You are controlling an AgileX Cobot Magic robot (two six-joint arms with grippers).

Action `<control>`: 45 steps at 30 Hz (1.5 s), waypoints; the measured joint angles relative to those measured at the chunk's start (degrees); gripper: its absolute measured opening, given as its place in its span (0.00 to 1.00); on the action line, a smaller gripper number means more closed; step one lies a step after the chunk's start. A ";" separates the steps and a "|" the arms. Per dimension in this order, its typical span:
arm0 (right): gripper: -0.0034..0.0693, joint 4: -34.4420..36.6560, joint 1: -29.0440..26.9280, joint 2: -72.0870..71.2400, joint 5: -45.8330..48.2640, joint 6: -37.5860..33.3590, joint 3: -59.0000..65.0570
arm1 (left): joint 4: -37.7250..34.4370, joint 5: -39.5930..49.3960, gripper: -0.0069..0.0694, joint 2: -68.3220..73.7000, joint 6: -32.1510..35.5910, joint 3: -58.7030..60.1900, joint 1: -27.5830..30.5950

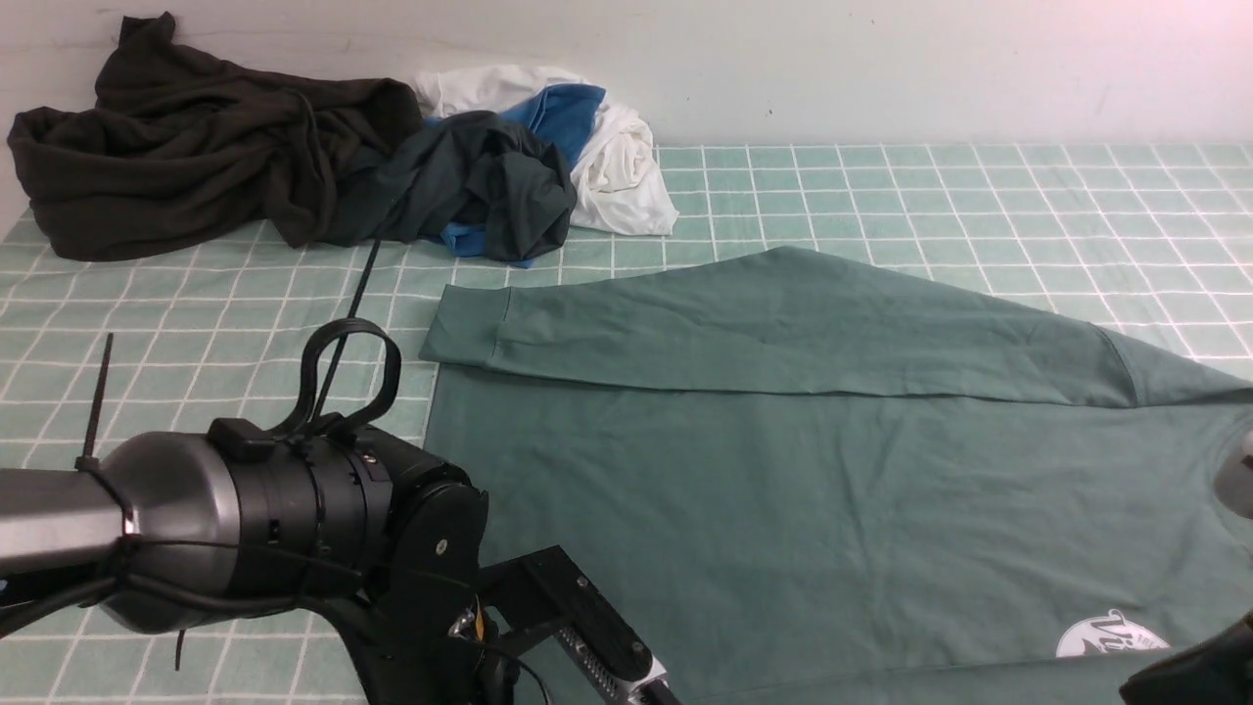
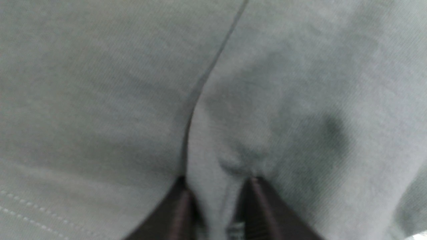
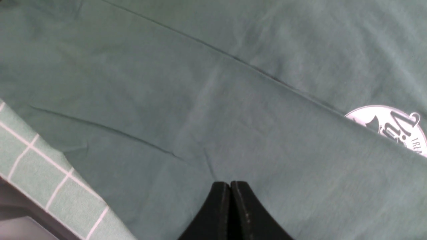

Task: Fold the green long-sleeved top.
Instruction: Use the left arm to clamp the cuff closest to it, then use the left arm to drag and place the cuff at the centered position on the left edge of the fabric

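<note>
The green long-sleeved top (image 1: 783, 490) lies spread flat over the right half of the table. One sleeve (image 1: 783, 323) is folded across its far side, and a white round logo (image 1: 1111, 636) shows near the front edge. In the left wrist view my left gripper (image 2: 217, 183) presses into the top, with a raised ridge of green cloth (image 2: 213, 200) caught between its fingers. In the front view that arm (image 1: 294, 529) reaches down at the top's near left edge. My right gripper (image 3: 230, 183) is shut with nothing in it, well above the fabric beside the logo (image 3: 393, 128).
Other garments are heaped at the back left: a black-brown one (image 1: 176, 147), a dark teal-grey one (image 1: 480, 186), and white and blue cloth (image 1: 607, 147). A green checked cover (image 1: 196, 313) lies over the table. Its near edge (image 3: 20, 206) shows in the right wrist view.
</note>
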 joint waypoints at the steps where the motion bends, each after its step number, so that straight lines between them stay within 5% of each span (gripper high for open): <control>1: 0.03 0.00 0.00 0.00 -0.11 0.00 0.00 | 0.26 0.15 0.27 0.15 0.00 -0.20 0.00; 5: 0.03 0.00 0.00 0.00 -0.41 0.00 0.00 | 4.30 3.96 0.13 0.42 -0.12 -3.10 -0.17; 12: 0.03 -3.16 0.00 0.00 -2.57 0.34 0.00 | 14.19 10.63 0.12 0.56 -3.03 -15.17 0.55; 23: 0.03 -9.58 0.00 0.00 -6.76 5.90 0.00 | 17.03 11.69 0.13 6.90 -1.36 -30.71 6.89; 27: 0.03 -9.78 0.00 0.00 -6.88 6.12 0.00 | 17.09 11.69 0.18 10.43 -0.15 -33.43 8.47; 32: 0.03 -9.89 0.00 0.00 -6.88 6.36 0.11 | 17.16 11.69 0.35 14.32 -0.12 -36.33 9.65; 37: 0.03 -9.89 0.00 0.00 -6.88 7.20 0.11 | 17.40 12.13 0.57 16.84 -8.21 -41.60 12.97; 45: 0.03 -9.89 0.00 0.00 -9.71 7.36 0.11 | 11.57 9.79 0.64 23.36 -16.27 -52.79 24.12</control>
